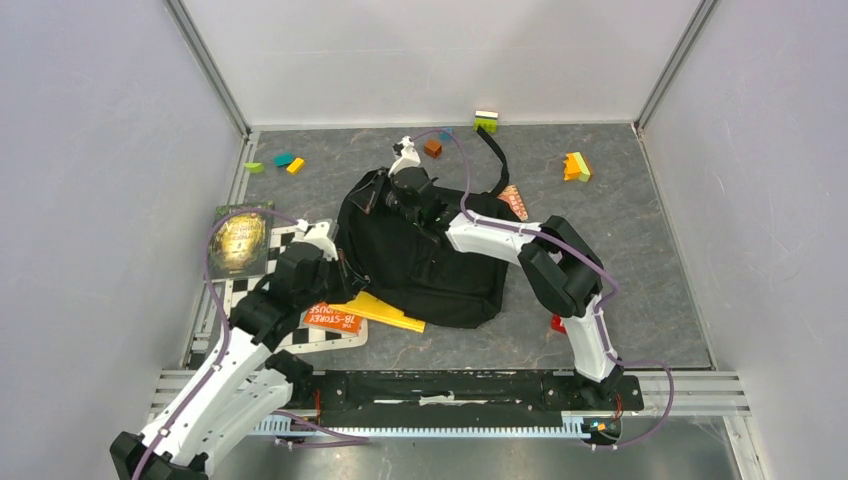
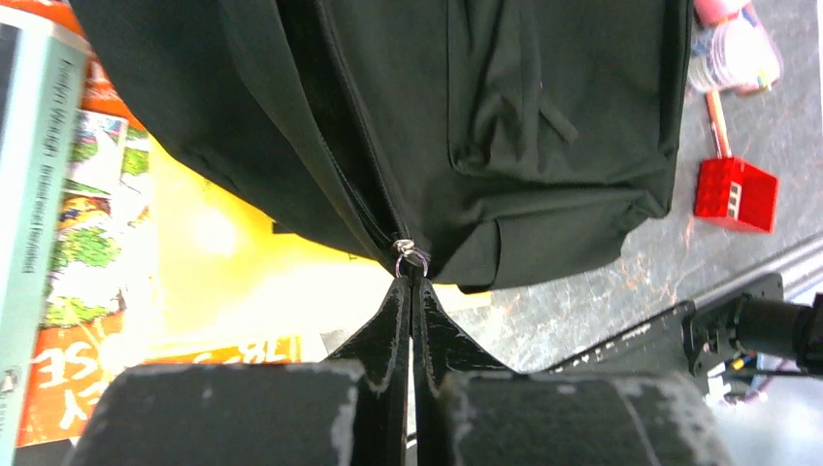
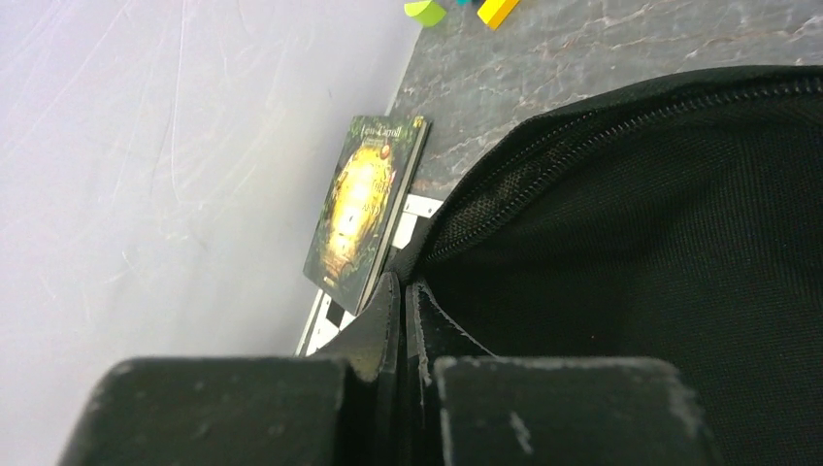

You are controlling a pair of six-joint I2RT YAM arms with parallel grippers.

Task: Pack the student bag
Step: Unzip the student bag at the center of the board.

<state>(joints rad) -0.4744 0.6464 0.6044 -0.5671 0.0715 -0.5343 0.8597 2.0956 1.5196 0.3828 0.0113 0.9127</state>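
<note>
Black soft-fabric student bag (image 1: pixel 430 280); metal zipper ring (image 2: pixel 411 254)

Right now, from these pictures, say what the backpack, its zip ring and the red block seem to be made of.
Backpack: woven fabric, probably synthetic, matte black; it creases softly and shows stitched seams.
Zip ring: probably metal; small, silvery and glinting.
Red block: likely hard plastic; glossy, with crisp edges and an even colour.
</note>
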